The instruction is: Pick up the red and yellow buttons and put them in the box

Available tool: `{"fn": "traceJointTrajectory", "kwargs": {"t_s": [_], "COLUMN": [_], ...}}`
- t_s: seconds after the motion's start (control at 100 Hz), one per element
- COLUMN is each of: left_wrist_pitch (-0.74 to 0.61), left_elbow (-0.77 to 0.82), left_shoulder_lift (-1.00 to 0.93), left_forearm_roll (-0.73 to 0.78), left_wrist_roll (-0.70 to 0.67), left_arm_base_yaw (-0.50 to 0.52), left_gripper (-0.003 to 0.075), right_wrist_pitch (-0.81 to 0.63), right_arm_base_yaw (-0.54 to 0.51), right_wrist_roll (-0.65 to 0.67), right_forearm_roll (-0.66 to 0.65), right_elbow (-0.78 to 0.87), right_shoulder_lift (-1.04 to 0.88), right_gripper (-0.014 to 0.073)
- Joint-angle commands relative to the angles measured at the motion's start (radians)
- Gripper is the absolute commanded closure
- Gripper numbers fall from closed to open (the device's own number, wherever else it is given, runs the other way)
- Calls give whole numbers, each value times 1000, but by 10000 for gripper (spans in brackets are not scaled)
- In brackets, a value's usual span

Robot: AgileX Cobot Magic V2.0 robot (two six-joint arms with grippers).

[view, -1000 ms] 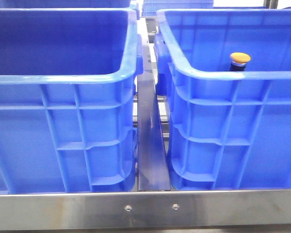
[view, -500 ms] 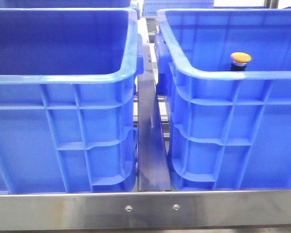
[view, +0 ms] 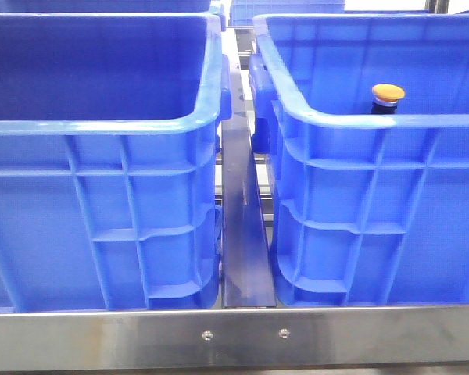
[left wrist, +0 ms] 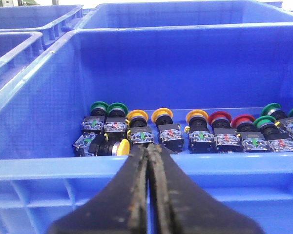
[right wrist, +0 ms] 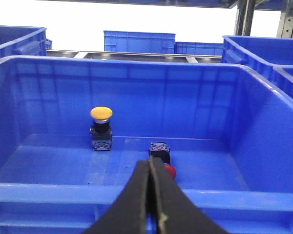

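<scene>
nothing is shifting in the front view since a second ago. yellow button [right wrist: 101,127] is standing upright in the box [right wrist: 224,199], red button [right wrist: 161,157] lying on its side nearby. right pincer [right wrist: 151,170] and left pincer [left wrist: 147,155] are both sitting pressed together, empty. drop looking done.

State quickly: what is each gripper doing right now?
Left gripper: closed, holding nothing.
Right gripper: closed, holding nothing.
</scene>
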Motion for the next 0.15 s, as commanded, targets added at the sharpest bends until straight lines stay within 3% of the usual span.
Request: {"fn": "traceJointTrajectory", "kwargs": {"t_s": [0.0,0.14], "left_wrist_pitch": [-79,-79], "left_elbow": [19,19], "left_shoulder_lift": [-30,-30], "left_forearm_roll": [-3,-3], "left_wrist_roll": [-10,-10], "left_arm_base_yaw": [1,1], "left_gripper": [741,741], "right_wrist_pitch": [-78,-78], "right_arm_base_yaw": [-4,-4], "right_wrist_roll": [-4,-4], "right_forearm_roll": [-7,-7], "right_elbow": [7,7], "right_shoulder_lift": [-23,-23], "right_gripper": [697,697]}}
